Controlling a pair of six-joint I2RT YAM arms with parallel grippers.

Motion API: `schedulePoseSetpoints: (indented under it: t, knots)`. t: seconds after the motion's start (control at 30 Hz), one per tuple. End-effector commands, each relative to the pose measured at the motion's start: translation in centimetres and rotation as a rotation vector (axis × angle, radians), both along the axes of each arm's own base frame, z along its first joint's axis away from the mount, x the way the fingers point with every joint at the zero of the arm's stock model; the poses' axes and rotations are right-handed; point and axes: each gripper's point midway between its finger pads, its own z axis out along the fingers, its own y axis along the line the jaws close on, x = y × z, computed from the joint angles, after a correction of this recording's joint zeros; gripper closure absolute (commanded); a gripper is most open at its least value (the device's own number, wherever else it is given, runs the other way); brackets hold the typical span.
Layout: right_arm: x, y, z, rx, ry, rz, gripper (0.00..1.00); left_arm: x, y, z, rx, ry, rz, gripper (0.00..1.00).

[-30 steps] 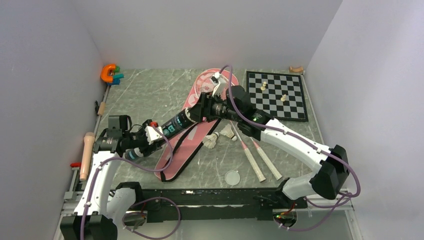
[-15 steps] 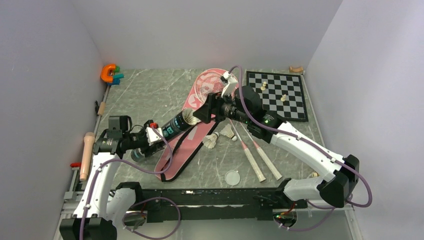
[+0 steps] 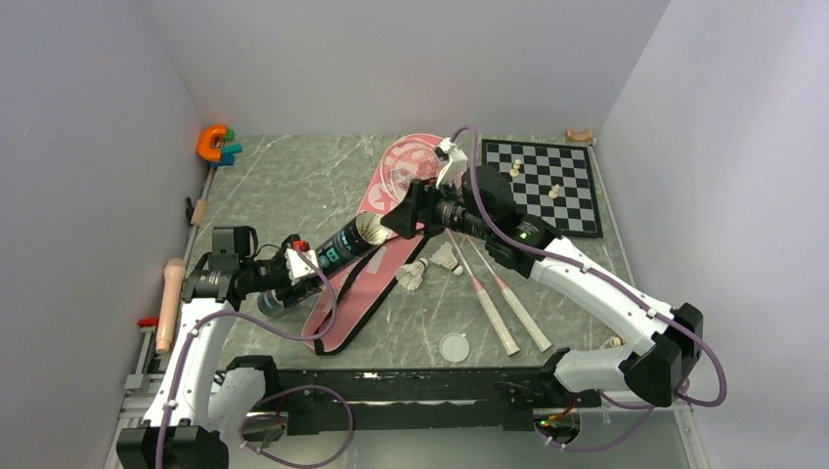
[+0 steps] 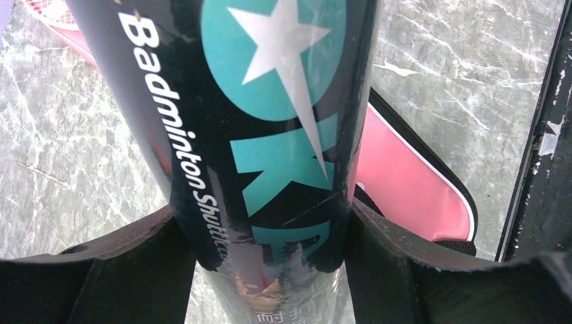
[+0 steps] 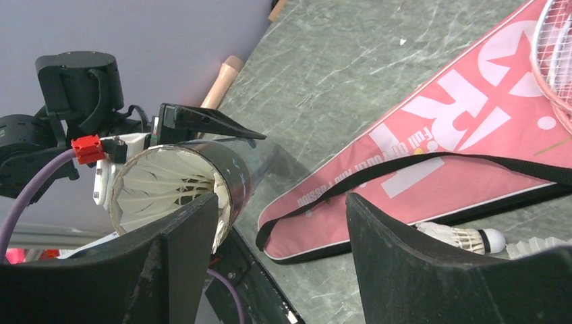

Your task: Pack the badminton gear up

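My left gripper [image 3: 296, 267] clamps the black shuttlecock tube [image 3: 344, 243], mouth facing my right gripper [image 3: 400, 216], jaws open and empty; two loose shuttlecocks [image 3: 415, 277] lie just toward the table's [image 3: 293, 186] near edge.

A black-and-white chessboard [image 3: 577, 210] lies in the table's [image 3: 283, 186] far right corner, pale pieces [image 3: 515, 168] standing on it. An orange and teal toy [image 3: 215, 144] sits in the far left corner.

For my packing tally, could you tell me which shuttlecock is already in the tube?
The shuttlecock seated in the open mouth of the black tube; the other two lie loose on the table.
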Motion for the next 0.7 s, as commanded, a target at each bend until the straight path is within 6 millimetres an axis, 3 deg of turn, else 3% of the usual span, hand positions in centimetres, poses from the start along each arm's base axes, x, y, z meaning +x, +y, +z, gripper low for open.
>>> schedulePoseSetpoints:
  t: [0.0, 0.23, 0.43, 0.67]
  knots:
    - [-0.5, 1.1, 0.8, 0.042, -0.016, 0.040, 0.27, 0.1, -0.9, 2.3, -0.044, -0.063, -0.045, 0.86]
    - [-1.0, 1.6, -0.2, 0.026, 0.001, 0.057, 0.29, 0.4, -1.0, 2.4, -0.052, -0.067, -0.042, 0.86]
    - [-1.2, 3.1, -1.7, -0.012, 0.017, 0.079, 0.31, 0.4, -1.1, 2.8, -0.053, -0.069, -0.048, 0.86]
    - [-0.7, 4.9, -2.0, -0.002, 0.045, 0.108, 0.31, 0.4, -1.1, 2.5, -0.050, -0.060, -0.049, 0.86]
